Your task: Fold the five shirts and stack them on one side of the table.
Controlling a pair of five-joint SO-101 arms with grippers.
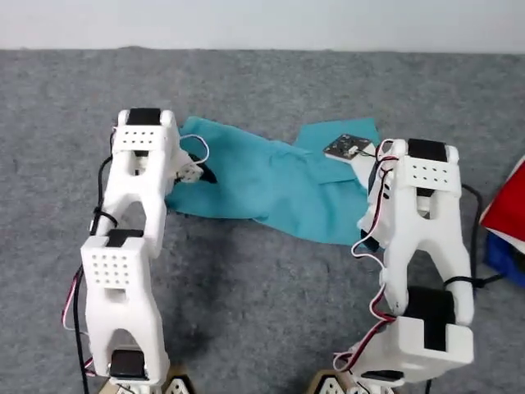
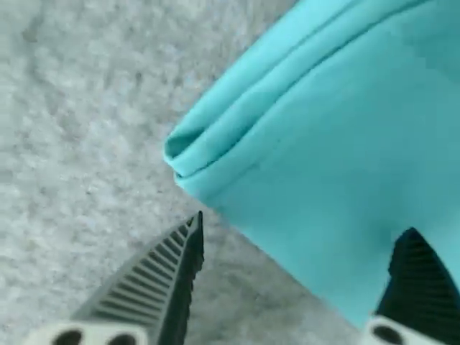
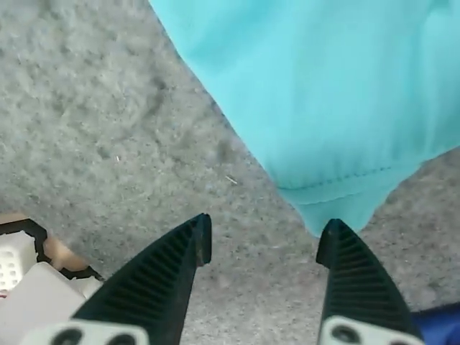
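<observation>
One teal shirt (image 1: 271,185) lies rumpled, seemingly barely folded, on the worktop (image 1: 262,287); left pincer (image 2: 303,226) and right pincer (image 3: 269,223) both stand apart, empty; most folding looks undone.

White shells, black motors, loose wiring
Left arm (image 1: 123,279) and right arm (image 1: 422,238) share perforated white plates and red-white-black cables — the fingers (image 3: 158,280) are black, ridged, tapered, on white screw-holed mounts.

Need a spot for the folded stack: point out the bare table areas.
Bare: table strip beyond the teal shirt; near patch between left arm and right arm. Crowded: right edge, with red and blue shirts.
</observation>
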